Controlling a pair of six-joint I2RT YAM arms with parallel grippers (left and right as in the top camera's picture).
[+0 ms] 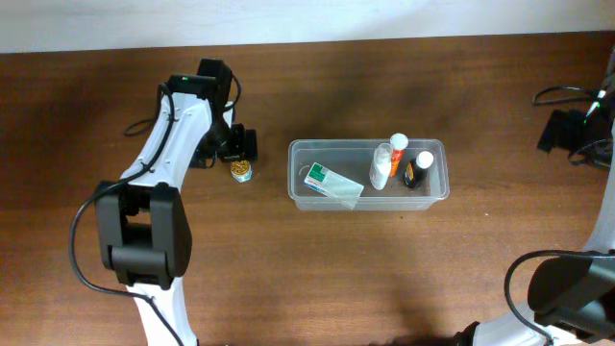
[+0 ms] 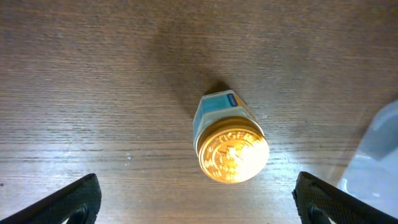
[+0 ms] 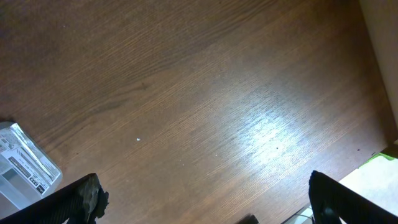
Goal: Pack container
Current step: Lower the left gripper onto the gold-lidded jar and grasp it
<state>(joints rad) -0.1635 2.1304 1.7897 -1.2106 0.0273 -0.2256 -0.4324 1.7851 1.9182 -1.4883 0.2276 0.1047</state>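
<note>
The container (image 1: 434, 192), a clear plastic tub, lies at the table's middle in the overhead view. It holds a green-and-white box (image 1: 327, 180), a white bottle (image 1: 381, 169), a white-capped bottle (image 1: 398, 145) and a small dark bottle (image 1: 417, 170). A small jar with a gold lid (image 1: 240, 171) stands on the table left of the tub. In the left wrist view the jar (image 2: 231, 148) is upright. My left gripper (image 2: 196, 199) is open just behind it, not touching, and also shows in the overhead view (image 1: 236, 145). My right gripper (image 3: 202, 199) is open and empty over bare wood.
A corner of the tub (image 2: 376, 155) shows at the right of the left wrist view. A white labelled object (image 3: 25, 167) lies at the left edge of the right wrist view. The right arm (image 1: 569, 130) and its cables sit at the far right table edge.
</note>
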